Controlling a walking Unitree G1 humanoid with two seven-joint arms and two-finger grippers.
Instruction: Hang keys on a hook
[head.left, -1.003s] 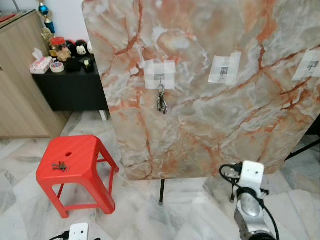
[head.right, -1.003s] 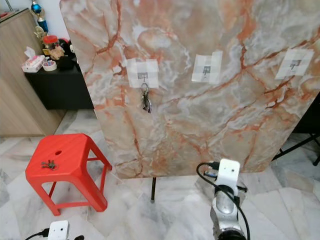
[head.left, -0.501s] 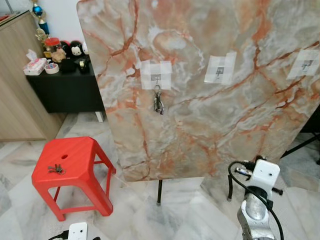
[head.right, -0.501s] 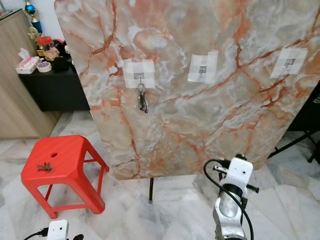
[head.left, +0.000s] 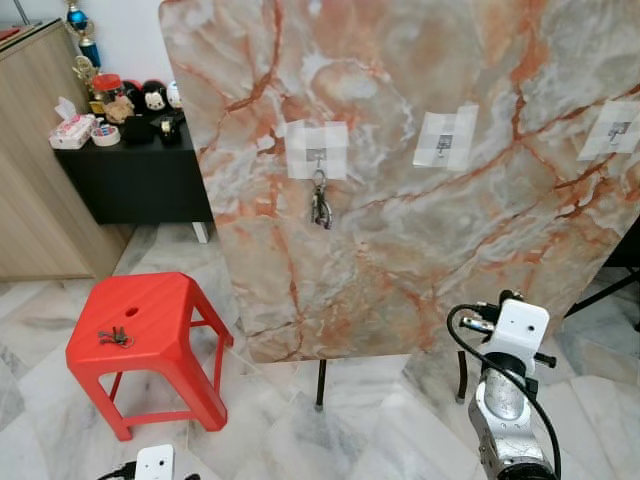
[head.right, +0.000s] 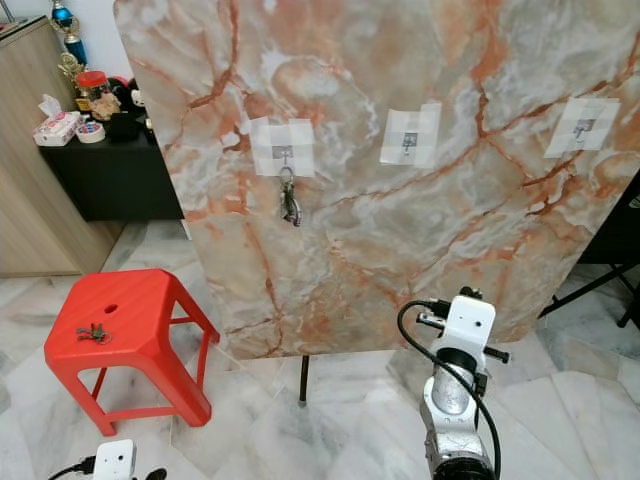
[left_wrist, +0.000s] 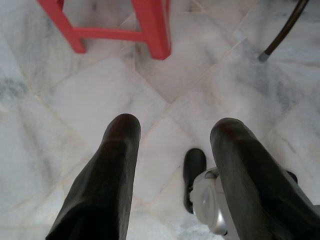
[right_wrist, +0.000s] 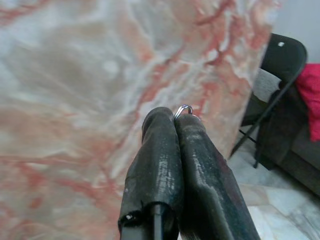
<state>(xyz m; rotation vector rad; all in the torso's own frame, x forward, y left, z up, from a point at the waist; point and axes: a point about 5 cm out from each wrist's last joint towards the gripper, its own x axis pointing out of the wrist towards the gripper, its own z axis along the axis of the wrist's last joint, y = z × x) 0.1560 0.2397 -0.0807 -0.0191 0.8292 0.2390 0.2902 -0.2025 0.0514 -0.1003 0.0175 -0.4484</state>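
Right gripper (right_wrist: 175, 120): black fingers pressed together on a small silver key ring (right_wrist: 183, 109), only its loop peeking past the tips. Ahead of it stands the tall upright pink-and-orange marble board (head.left: 420, 220). Up and left of the gripper, one taped metal hook (head.left: 317, 156) already carries a dark bunch of keys (head.left: 321, 205); two taped hooks (head.left: 445, 141) nearer it are bare. Hanging judged not yet done. Left gripper (left_wrist: 172, 150): fingers apart, empty, over floor. Far left, more keys (head.left: 116, 336) on red plastic stool (head.left: 150, 330).

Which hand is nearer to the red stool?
Left. The left hand hangs low beside the red stool, above the floor near its legs. The right hand is far over, before the marble board.
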